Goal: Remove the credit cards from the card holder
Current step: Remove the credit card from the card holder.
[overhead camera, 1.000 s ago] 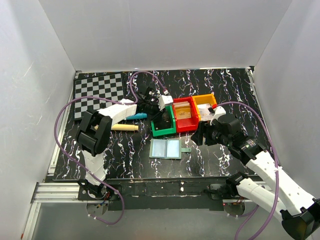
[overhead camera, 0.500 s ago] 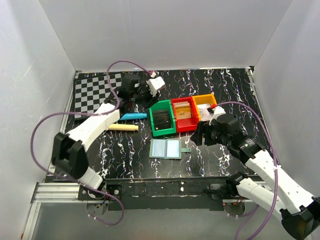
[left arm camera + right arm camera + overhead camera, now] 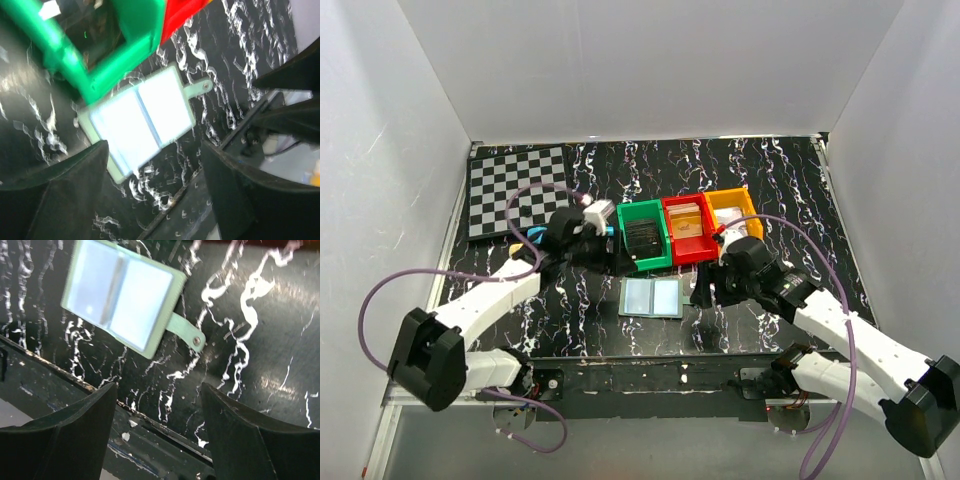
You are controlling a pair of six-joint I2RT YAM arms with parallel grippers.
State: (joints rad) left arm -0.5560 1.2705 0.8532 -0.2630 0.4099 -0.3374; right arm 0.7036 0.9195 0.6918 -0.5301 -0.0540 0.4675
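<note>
Left pincer [image 3: 154, 150] nearer card holder [image 3: 651, 297] — agape, empty

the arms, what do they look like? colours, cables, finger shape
Both arms are white shells with black joints: left arm, right arm. A purple cable loops along each. A white camera block sits at the left wrist. The fingers are broad, dark and wedge-shaped.

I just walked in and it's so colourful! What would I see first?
A green bin, a red bin and an orange bin, all bright plastic, stand in a row mid-table. Just in front of the green one lies an open grey-green card holder with two pale-blue panels, and a black-and-white checkerboard mat sits in the far left corner.
</note>
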